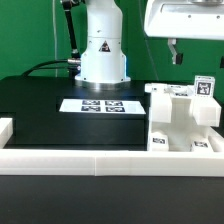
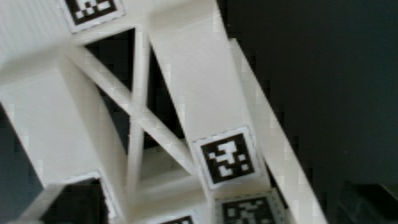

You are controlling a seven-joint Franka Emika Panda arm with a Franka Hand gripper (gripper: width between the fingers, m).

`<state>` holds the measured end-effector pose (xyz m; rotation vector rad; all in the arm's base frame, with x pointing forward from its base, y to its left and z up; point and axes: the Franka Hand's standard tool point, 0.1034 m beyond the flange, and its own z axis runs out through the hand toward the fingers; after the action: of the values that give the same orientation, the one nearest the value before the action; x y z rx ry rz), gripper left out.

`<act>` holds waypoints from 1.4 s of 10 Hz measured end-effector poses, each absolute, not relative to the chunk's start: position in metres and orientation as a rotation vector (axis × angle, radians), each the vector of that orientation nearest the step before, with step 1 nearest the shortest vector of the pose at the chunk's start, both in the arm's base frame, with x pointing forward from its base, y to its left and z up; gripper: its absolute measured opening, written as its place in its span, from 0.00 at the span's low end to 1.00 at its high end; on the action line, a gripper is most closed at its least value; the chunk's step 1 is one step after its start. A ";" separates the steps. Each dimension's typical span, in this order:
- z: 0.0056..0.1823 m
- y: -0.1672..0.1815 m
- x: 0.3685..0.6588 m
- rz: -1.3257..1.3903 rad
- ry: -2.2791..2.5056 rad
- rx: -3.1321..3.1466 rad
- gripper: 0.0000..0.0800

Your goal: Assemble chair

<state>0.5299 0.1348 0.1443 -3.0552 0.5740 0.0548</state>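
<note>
The chair point(image 1: 184, 117) is a stepped white block structure with black-and-white tags, standing on the black table at the exterior view's right. My gripper point(image 1: 188, 56) hangs in the air above it, apart from it, with one dark finger point(image 1: 172, 49) showing well off the hand's middle; it looks open and empty. The wrist view looks down on a white chair part with crossed braces point(image 2: 139, 110) and a tag point(image 2: 224, 158). My fingers do not show clearly there.
The marker board point(image 1: 100, 104) lies flat in the middle of the table before the robot base point(image 1: 101, 55). A long low white rail point(image 1: 70, 158) runs along the front edge and turns up at the left end point(image 1: 6, 128).
</note>
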 end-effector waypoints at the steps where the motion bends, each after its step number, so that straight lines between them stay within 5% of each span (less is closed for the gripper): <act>1: 0.146 0.139 0.520 0.056 0.497 -3.073 0.81; 8: 0.144 0.139 0.502 0.096 0.286 -3.101 0.81; 14: 0.129 0.115 0.454 0.027 0.219 -3.079 0.81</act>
<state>0.4540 0.1152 0.1294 -3.0793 0.2191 0.0272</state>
